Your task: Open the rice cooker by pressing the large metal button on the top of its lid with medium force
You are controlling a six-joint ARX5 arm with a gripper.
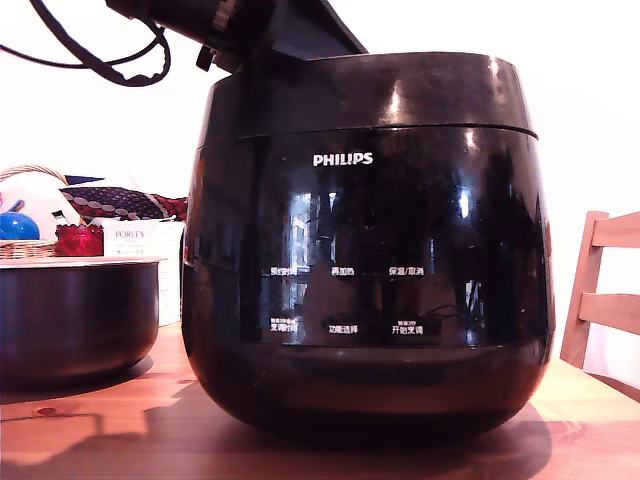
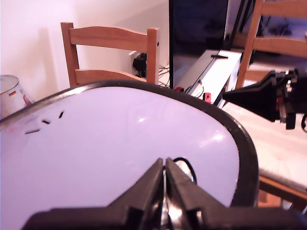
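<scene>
The rice cooker [image 1: 367, 250] stands on the wooden bench [image 1: 90, 420], filling the middle of the exterior view, its lid [image 1: 370, 92] down and seated on the body. In the wrist view the jaws [image 2: 164, 184] are pressed together, holding nothing, just above the lid's glossy top. A dark pot [image 1: 78, 315] sits near the cooker toward the bench's edge on the exterior view's left. A wooden chair [image 1: 600, 295] stands beyond the opposite edge.

One rice cooker [image 1: 365, 260] stands on the bench [image 1: 90, 420], wearing one lid [image 1: 365, 95]. Beside it there is one dark bowl-like pot [image 1: 78, 315], one wicker basket [image 1: 25, 215] and one white box [image 1: 130, 238]. The exterior view shows one wooden chair [image 1: 600, 300]; the wrist view shows two.
</scene>
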